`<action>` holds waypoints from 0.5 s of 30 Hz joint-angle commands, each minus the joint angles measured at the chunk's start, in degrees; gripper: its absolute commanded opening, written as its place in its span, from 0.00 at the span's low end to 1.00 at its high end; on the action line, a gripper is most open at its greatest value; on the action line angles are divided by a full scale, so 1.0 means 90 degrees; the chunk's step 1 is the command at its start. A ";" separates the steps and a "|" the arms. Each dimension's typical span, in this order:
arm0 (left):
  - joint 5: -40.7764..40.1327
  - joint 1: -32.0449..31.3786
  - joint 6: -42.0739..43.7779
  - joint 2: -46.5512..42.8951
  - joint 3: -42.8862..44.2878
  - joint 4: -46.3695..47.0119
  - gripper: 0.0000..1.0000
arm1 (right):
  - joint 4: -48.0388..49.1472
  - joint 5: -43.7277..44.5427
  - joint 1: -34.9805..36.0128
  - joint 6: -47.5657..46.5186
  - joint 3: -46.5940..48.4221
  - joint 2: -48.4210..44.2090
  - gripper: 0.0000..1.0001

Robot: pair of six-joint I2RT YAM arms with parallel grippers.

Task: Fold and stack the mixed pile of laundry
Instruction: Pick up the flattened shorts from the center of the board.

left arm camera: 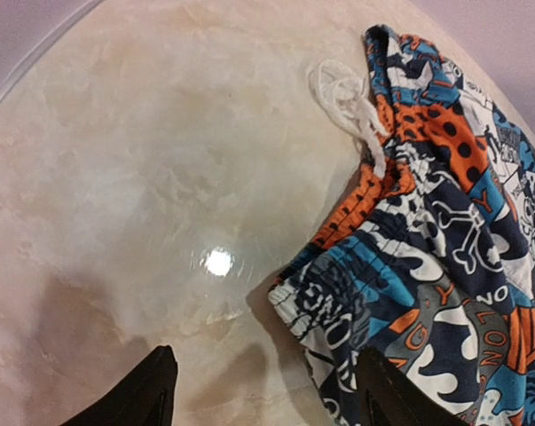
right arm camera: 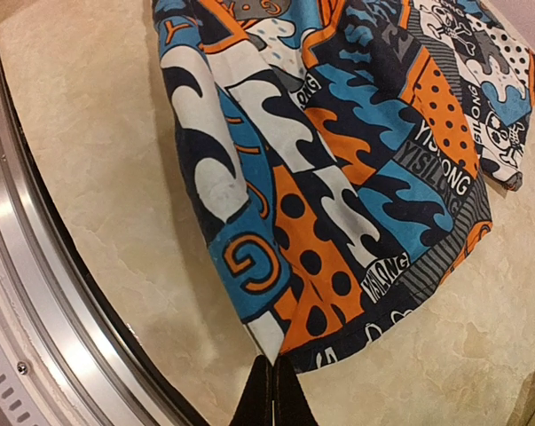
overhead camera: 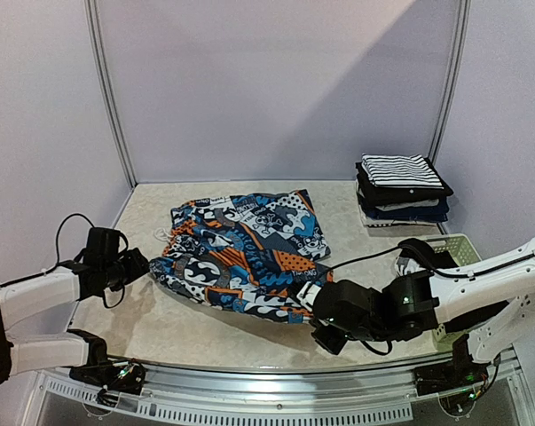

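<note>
The printed orange, blue, white and black shorts [overhead camera: 245, 253] lie spread on the table, out of the mixed laundry pile. My right gripper [right arm camera: 274, 366] is shut on the near hem corner of the shorts [right arm camera: 338, 160], lifting it slightly near the front rim; in the top view this gripper [overhead camera: 310, 302] is at the shorts' near right corner. My left gripper [left arm camera: 267, 359] is open at the waistband end [left arm camera: 338, 311]. Its right finger [left arm camera: 382, 390] is over the cloth, its left finger [left arm camera: 147, 386] over bare table. From above, the left gripper [overhead camera: 145, 264] sits at the shorts' left edge.
A stack of folded garments [overhead camera: 400, 200], a white black-striped one [overhead camera: 396, 169] on top, stands at the back right. A lattice basket [overhead camera: 458, 248] sits at the right edge behind my right arm. A white drawstring [left arm camera: 342, 93] trails from the waistband. The metal rim [right arm camera: 36, 293] runs close by.
</note>
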 commanded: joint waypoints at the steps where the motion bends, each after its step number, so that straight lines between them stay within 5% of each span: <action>1: 0.0243 -0.0120 -0.0155 0.0068 -0.0287 0.0232 0.68 | -0.0191 0.0227 -0.0126 0.0077 -0.0256 -0.0439 0.00; 8: 0.0730 -0.0271 -0.0152 0.0859 -0.0289 0.1330 0.42 | -0.0321 0.0366 -0.0187 0.0225 -0.0485 -0.0851 0.00; 15: 0.1314 -0.0511 0.0133 0.1649 -0.0264 0.1993 0.40 | -0.0608 0.0628 -0.0343 0.0406 -0.0565 -0.1128 0.00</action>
